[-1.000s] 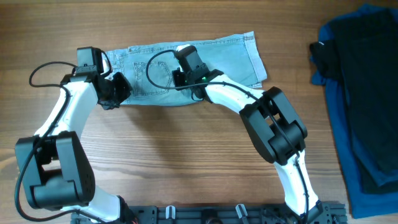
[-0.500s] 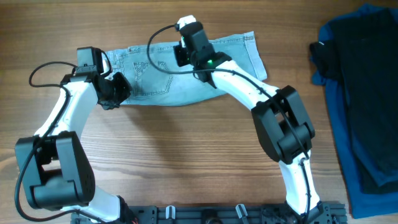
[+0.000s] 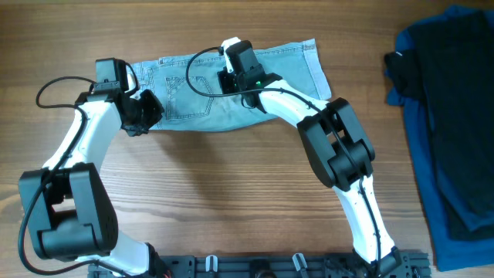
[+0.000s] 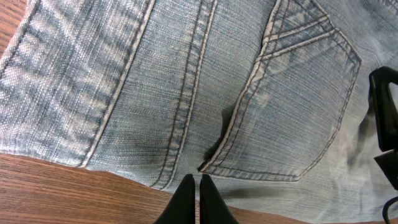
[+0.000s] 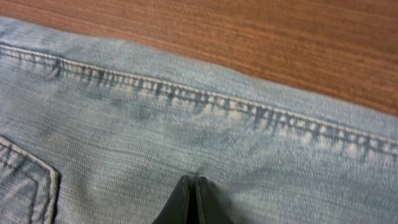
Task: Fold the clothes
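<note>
left gripper (image 3: pixel 143 116): jaws pressed together, nothing between them that I can see. The tips hover above the near edge of the shorts (image 3: pixel 285 73).
left wrist view: fingertips of the left gripper (image 4: pixel 199 180) are right where denim (image 4: pixel 186 81) meets bare table (image 4: pixel 62 186). The back pocket (image 4: pixel 292 118) is ahead of the jaws and to one side.
why left sits there: my guess is I'm holding it still above that edge, not touching the cloth.
shorts: they lie flat on the table (image 3: pixel 231 193) as one long strip and look already doubled leg on leg. The waist end is by the left jaws and the hemmed leg ends run out past the right jaws.
right gripper (image 3: pixel 235 66): jaws closed tight, no cloth visibly pinched. It's moving over the strip about midway along, near the far edge.
right wrist view: tips of the right gripper (image 5: pixel 196 180) are over the denim (image 5: pixel 155 143). A stitched seam runs across just ahead of the jaws, with bare wood (image 5: pixel 249 37) beyond it.
why right is there: probably pressing or smoothing the cloth flat. I can't tell if the tips push down or only touch.
step: I judge one fold is done and a crosswise fold is still to come.
next need: I'd have to open a jaw before grabbing a hem, since both are closed and holding nothing.
risk: closed tips dragging on denim could bunch the top layer.
dark blue garment (image 3: pixel 428 185): well off to the right of both jaws, not mine to fold.
black garment (image 3: pixel 455 116): lying on the dark blue one, also left alone.
</note>
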